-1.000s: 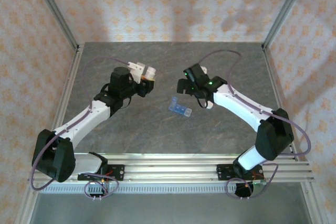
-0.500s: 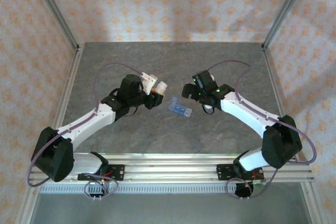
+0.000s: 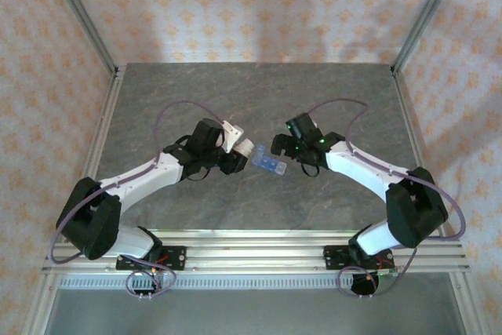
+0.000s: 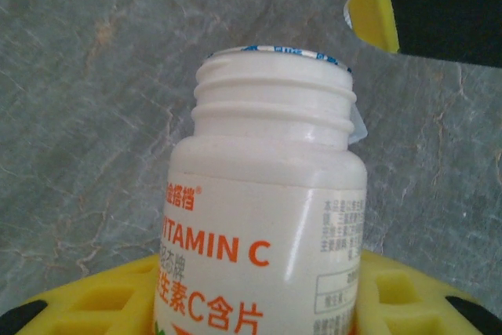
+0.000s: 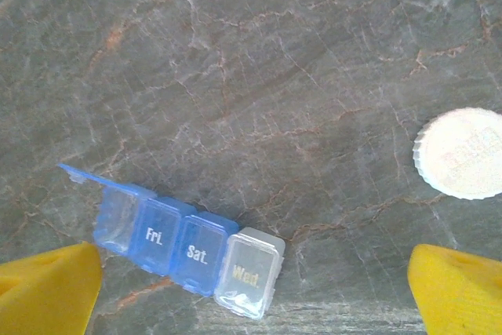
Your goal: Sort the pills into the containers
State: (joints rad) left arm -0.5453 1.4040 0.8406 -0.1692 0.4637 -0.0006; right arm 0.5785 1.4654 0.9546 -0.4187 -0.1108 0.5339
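Observation:
My left gripper (image 3: 240, 153) is shut on a white Vitamin C bottle (image 4: 267, 217), whose cap is off. The bottle is tipped with its mouth (image 3: 246, 147) pointing at the containers (image 3: 268, 164), a small blue pill box flat on the table. In the right wrist view the pill box (image 5: 184, 245) shows lids marked Fri., Sat. and a clear Wed.; its leftmost compartment stands with the lid up. My right gripper (image 3: 284, 147) hovers open just beyond the box, whose left end is close to the left fingertip (image 5: 55, 288). The pills are hidden.
The bottle's white ridged cap (image 5: 463, 152) lies on the grey stone-pattern table (image 3: 259, 92), to the right of the pill box. A yellow finger (image 4: 372, 5) of the other gripper shows past the bottle's mouth. Metal frame posts stand at the table's back corners.
My left arm has swung right and nearer, bringing the bottle up to the pill box. My right gripper has moved in toward the box from the right, still open.

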